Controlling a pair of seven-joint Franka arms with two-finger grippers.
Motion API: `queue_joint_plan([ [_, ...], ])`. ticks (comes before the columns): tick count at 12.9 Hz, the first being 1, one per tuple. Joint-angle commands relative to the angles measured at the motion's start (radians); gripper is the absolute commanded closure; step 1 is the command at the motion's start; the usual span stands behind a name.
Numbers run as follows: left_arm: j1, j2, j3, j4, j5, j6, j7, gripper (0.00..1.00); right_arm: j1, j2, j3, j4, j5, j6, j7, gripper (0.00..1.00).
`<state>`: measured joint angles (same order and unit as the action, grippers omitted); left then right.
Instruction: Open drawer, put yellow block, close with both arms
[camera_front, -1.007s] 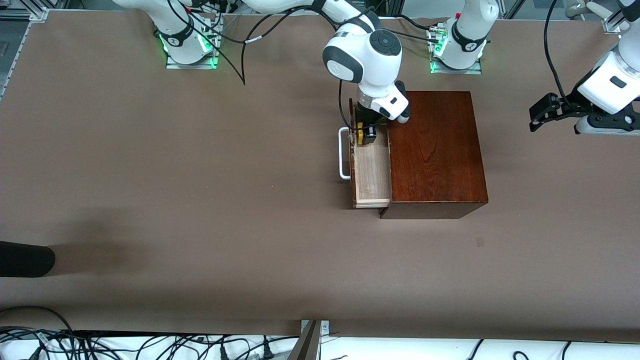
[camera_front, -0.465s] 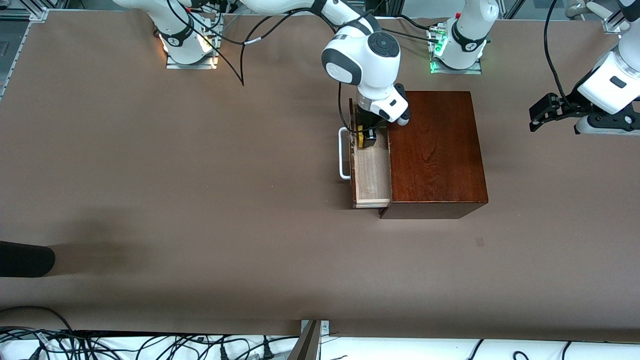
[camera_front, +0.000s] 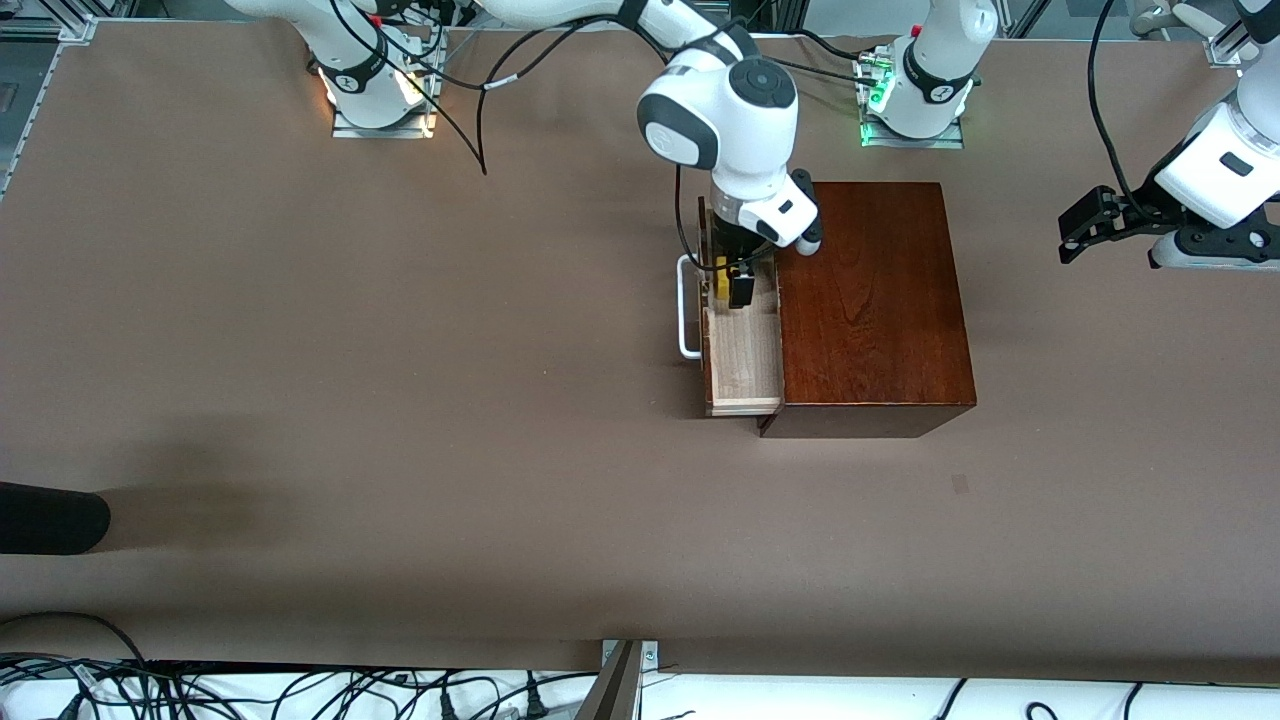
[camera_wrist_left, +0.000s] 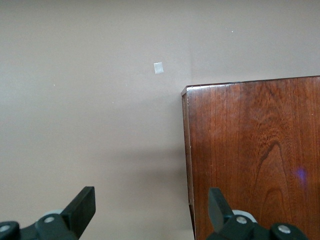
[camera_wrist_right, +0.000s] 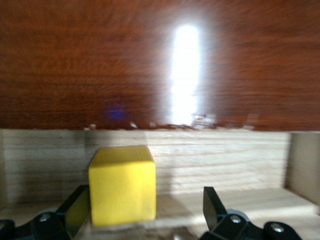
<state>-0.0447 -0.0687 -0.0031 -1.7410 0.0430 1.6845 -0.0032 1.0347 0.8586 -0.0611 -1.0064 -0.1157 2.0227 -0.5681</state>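
The drawer (camera_front: 745, 350) is pulled out of the dark wooden box (camera_front: 870, 300), its white loop handle (camera_front: 686, 310) toward the right arm's end. The yellow block (camera_front: 720, 268) rests on the drawer floor near the middle, slightly toward the end farthest from the front camera. My right gripper (camera_front: 730, 280) is down in the drawer and open. In the right wrist view the yellow block (camera_wrist_right: 122, 185) stands against one finger (camera_wrist_right: 75, 210), with a clear gap to the other. My left gripper (camera_front: 1085, 228) waits open and empty above the table at the left arm's end, beside the box (camera_wrist_left: 255, 150).
A dark rounded object (camera_front: 50, 517) juts in at the right arm's end of the table, nearer the front camera. A small patch (camera_front: 960, 484) marks the table just nearer the camera than the box. Cables hang along the table's near edge.
My right gripper has opened and let go of the yellow block in the drawer, and its wrist has risen slightly. The left arm has not moved.
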Motion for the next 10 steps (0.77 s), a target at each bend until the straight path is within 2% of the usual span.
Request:
queue_joint_plan([
  [1,0.0,0.013,0.0,0.032,-0.012,-0.023,0.0,0.0,-0.018,-0.087,0.004,-0.009,0.001,-0.016,-0.003,0.0],
  [3,-0.001,0.013,0.0,0.032,-0.012,-0.023,0.0,0.0,-0.05,-0.136,0.0,-0.009,-0.001,-0.016,-0.003,0.0],
  [8,-0.003,0.013,-0.002,0.034,-0.012,-0.023,-0.001,0.0,-0.212,-0.239,0.004,-0.009,0.002,-0.001,-0.004,0.0],
  [9,-0.003,0.013,-0.002,0.034,-0.012,-0.023,-0.001,0.0,-0.247,-0.25,0.004,-0.009,0.025,-0.001,0.0,0.0],
  [10,-0.003,0.013,-0.002,0.034,-0.012,-0.023,-0.001,0.0,-0.284,-0.278,0.004,-0.011,0.084,-0.004,-0.001,0.0],
])
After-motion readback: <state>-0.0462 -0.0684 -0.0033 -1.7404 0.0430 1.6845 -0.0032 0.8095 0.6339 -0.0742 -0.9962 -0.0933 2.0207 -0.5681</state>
